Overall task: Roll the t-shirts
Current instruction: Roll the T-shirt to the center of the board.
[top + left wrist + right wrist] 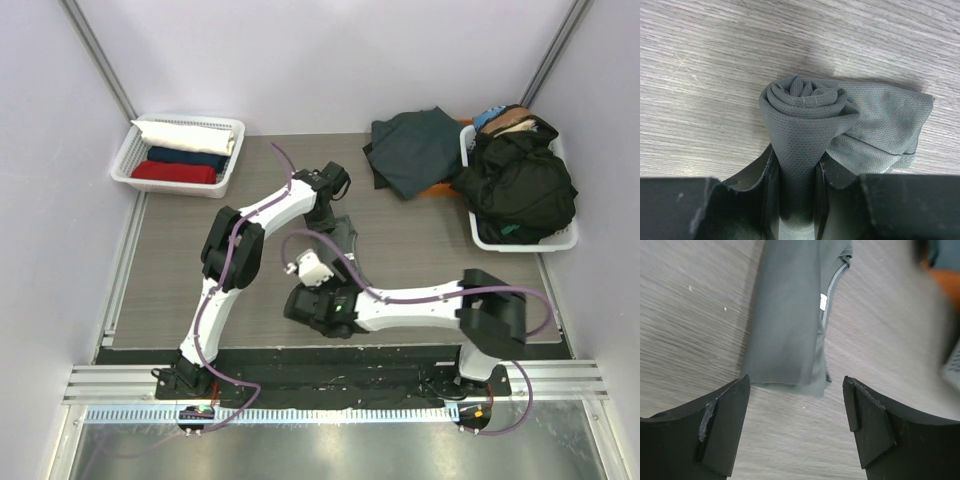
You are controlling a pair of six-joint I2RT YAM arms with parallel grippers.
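Rolled t-shirts (pixel 185 155) in white, navy and red fill the white plastic lattice basket (pixel 128 165) at far left. Mid-table, the left gripper (pixel 796 170) pinches the rolled end of the grey-green mesh t-shirt (pixel 810 130), which lies on the grey wood-grain table (pixel 700 75). The right gripper (pixel 795 384) hangs at the shirt's flat end, fingers wide apart and holding nothing. A crumpled dark teal t-shirt (pixel 415 150) lies beside a second white lattice basket (pixel 560 240) of black garments (pixel 520 185).

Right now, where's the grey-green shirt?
Mid-table in the top view, the grey-green shirt lies ahead of the right gripper, its rolled end pinched in the left gripper.
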